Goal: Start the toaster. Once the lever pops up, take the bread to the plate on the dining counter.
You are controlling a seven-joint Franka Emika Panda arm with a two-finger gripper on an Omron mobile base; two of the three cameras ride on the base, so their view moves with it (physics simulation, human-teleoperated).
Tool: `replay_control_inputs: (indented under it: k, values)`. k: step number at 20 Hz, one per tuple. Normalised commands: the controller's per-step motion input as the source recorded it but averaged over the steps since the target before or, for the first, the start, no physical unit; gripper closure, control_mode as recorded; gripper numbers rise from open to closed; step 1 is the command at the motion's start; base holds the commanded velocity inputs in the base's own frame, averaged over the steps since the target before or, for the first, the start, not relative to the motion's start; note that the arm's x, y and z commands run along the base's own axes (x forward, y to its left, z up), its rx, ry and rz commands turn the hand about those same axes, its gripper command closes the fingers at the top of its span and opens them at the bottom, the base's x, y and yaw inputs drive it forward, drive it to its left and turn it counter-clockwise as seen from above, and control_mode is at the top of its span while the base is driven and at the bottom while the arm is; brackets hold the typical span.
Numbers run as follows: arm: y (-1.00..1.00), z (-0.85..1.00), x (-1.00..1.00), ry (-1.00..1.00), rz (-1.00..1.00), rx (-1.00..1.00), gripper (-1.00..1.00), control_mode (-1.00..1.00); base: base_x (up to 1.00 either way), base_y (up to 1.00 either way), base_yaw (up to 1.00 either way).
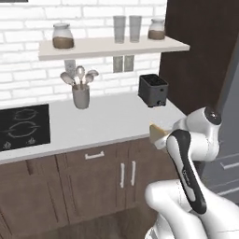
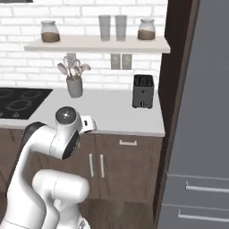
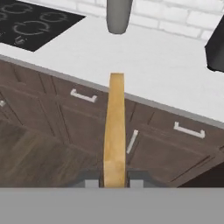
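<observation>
Fingers [image 3: 92,180] closed narrowly on the bread slice [image 3: 115,127], gripped edge-on at its lower end, held out over the cabinet fronts, clear of the grey surface [image 1: 107,122]. Judged light, stiff, crumbly: moderate pressure only. Toaster [image 1: 153,90] stands behind, well apart.

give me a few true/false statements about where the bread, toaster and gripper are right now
1. The gripper is shut on the bread slice. True.
2. The bread slice sits in the toaster's slots. False: it is held edge-on out in front of the wood cabinets, away from the toaster.
3. The toaster stands on the grey worktop near its right end, under the shelf. True.
4. The utensil cup is tipped over on the cooktop. False: it stands upright on the worktop, beside the cooktop.
</observation>
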Motion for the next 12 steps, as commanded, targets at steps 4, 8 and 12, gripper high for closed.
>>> replay_control_inputs:
  k: [4,8,12]
  values:
    - [0.00,0.00,0.00,0.00,0.00,0.00,1.00,1.00,-0.88,0.74,-0.55]
    - [0.00,0.00,0.00,0.00,0.00,0.00,1.00,1.00,-0.79,0.33,-0.75]
    - [0.00,0.00,0.00,0.00,0.00,0.00,1.00,1.00,-0.49,0.13,-0.88]
